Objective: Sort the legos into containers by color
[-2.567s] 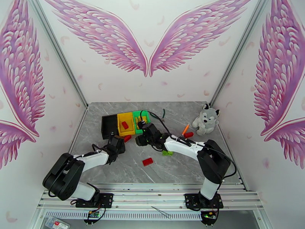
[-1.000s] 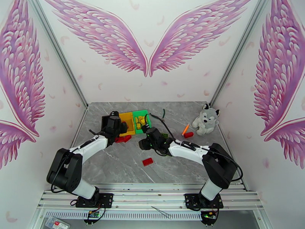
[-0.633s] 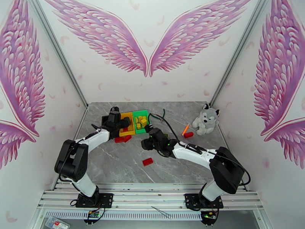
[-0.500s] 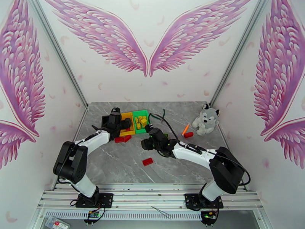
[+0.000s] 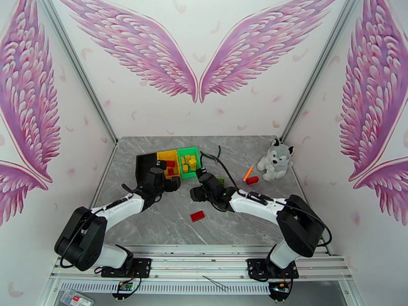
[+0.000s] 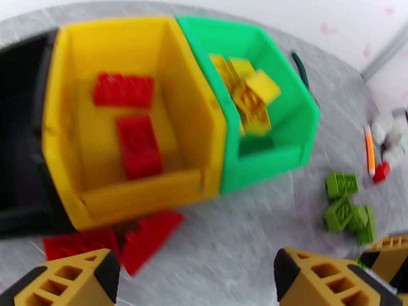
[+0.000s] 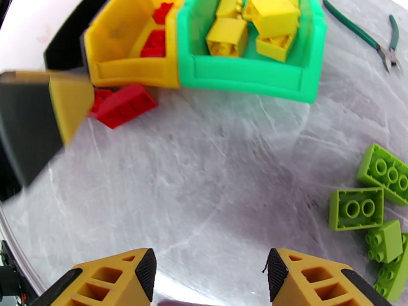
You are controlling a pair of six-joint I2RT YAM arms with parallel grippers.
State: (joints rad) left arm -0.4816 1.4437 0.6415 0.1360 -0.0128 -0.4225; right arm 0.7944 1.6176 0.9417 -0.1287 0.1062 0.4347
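Marble table [image 5: 168,225]; left gripper [image 6: 196,277], right gripper [image 7: 210,279] agape, empty; right wrist view: pliers [image 7: 366,36]

Left end effector [image 6: 196,281] agape; right end effector [image 7: 209,282] parted

The top camera hangs high behind my bases, looking down over the whole surface [image 5: 163,220]. My left wrist camera sits close, facing the yellow bin [image 6: 143,192] at 11 o'clock. My right wrist camera, equally near, shares it, with the green bin [image 7: 245,77] at 12 o'clock.
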